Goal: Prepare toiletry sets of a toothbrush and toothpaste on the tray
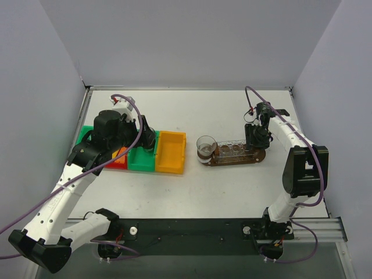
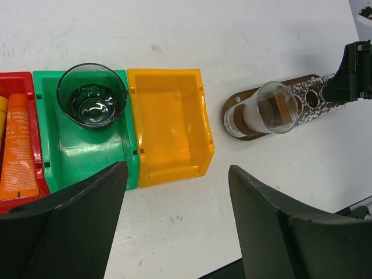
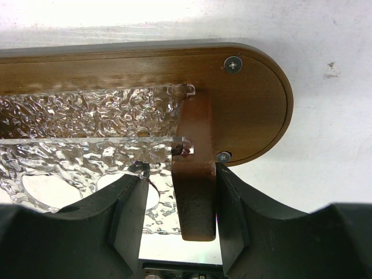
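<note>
Right claw (image 3: 180, 171) straddles brown post (image 3: 195, 197) at right end of tray (image 3: 256, 99): one finger against it, gap at the other; firm grip or not, cannot tell. Clear bumpy rack (image 3: 87, 116) on tray, glass (image 2: 270, 110) at its left end. Orange toothpaste tube (image 2: 17, 151) lies in red bin (image 2: 14, 76), well apart from tray. Left claw (image 2: 177, 174) hangs above bins, jaws wide apart, holding nothing. Second glass (image 2: 92, 96) stands in green bin (image 2: 87, 168).

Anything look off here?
Nothing is spilled or damaged. One oddity: the right pincer straddles the brown end post of the tray, with a gap on one side, and holds no toiletry item.
</note>
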Robot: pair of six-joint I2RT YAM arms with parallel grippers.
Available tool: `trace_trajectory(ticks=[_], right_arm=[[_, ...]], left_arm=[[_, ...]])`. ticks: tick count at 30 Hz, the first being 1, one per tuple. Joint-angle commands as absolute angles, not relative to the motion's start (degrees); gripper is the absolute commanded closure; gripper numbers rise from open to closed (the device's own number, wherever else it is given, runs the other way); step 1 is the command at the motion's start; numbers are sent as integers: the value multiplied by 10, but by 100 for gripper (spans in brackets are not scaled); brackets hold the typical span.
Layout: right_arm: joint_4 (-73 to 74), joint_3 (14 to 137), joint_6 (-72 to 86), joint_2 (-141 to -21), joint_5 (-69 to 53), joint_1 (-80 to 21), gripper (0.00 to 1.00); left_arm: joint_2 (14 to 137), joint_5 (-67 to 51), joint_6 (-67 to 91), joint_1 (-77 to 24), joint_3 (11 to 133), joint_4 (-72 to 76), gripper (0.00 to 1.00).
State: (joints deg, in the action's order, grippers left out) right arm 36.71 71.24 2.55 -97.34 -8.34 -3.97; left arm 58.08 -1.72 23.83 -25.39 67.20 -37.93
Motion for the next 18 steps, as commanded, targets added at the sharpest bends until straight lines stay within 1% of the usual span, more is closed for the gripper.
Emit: trace_trajectory(ticks=[1, 9, 12, 13, 18], right_arm=[[379, 706, 29, -987, -80, -47, 100], [379, 706, 32, -987, -74, -47, 100], [380, 706, 33, -988, -71, -47, 95], [380, 707, 34, -988, -70, -47, 92], [379, 708, 36, -988, -69, -47, 84]], left_arm=[[576, -17, 243, -249, 677, -356, 20], [579, -19, 243, -248, 677, -354, 20], [580, -21, 243, -248, 678, -354, 20], [579, -20, 243, -248, 678, -354, 20], [580, -20, 243, -247, 679, -354, 20]])
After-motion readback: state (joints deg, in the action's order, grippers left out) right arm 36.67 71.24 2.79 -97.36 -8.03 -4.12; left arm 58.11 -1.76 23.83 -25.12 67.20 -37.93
